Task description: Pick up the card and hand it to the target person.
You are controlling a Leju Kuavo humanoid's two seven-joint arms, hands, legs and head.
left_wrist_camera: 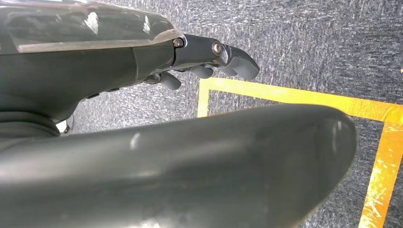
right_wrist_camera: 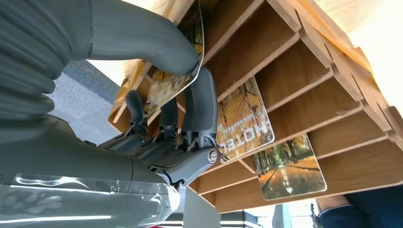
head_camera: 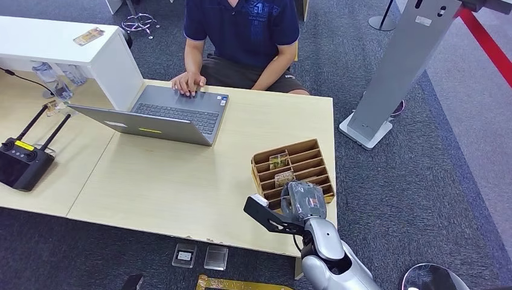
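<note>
The right hand pinches a card between thumb and fingers at the wooden slotted rack on the table's near right corner, its fingers covering much of the card, while the left hand hangs with fingers curled, holding nothing.

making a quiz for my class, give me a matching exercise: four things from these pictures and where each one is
Things:
1. card
2. laptop
3. black controller
4. wooden card rack

Places:
A. table's far left
B. pinched in the right robot hand
C. in front of the seated person
D. table's right end, under the right robot hand

Pairs: 1-B, 2-C, 3-A, 4-D
</note>
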